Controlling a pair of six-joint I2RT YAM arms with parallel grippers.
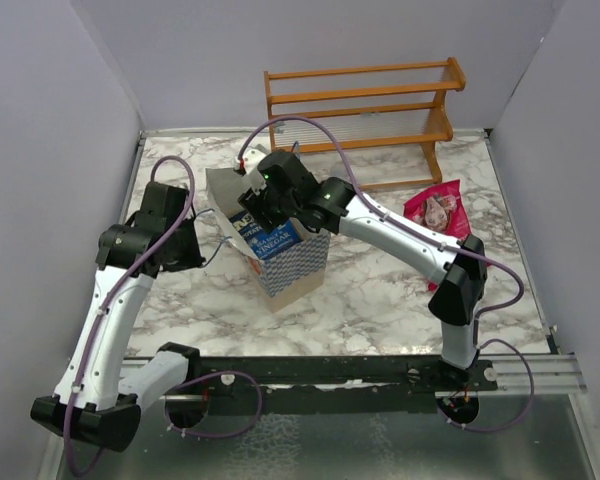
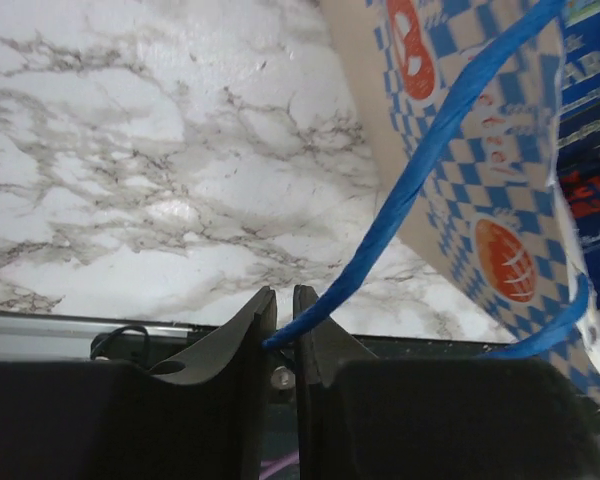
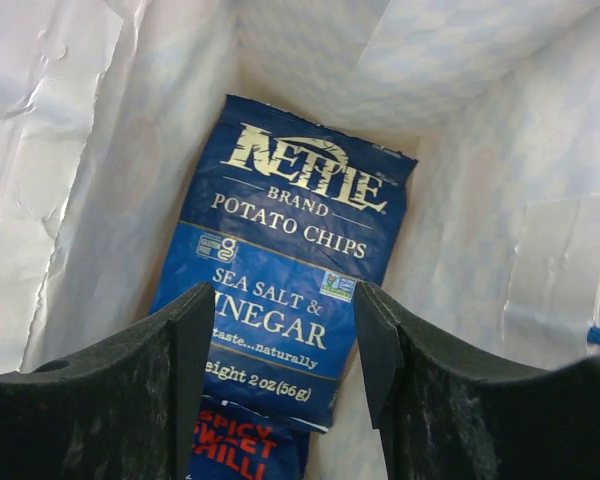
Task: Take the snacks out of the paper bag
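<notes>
The paper bag (image 1: 298, 268) stands open in the middle of the table, with a blue checked band high on its side (image 2: 500, 190). My left gripper (image 2: 280, 338) is shut on the bag's blue cord handle (image 2: 420, 165), to the left of the bag (image 1: 202, 248). My right gripper (image 3: 285, 345) is inside the bag's mouth (image 1: 265, 205), open, its fingers on either side of a dark blue chips packet (image 3: 295, 250). Under that lies a second dark blue packet with red lettering (image 3: 242, 452). A red packet (image 1: 435, 208) lies on the table to the right.
An orange-brown wooden rack (image 1: 360, 105) stands at the back, close behind the bag. White walls close the table in on the left, back and right. A black rail (image 1: 330, 370) runs along the near edge.
</notes>
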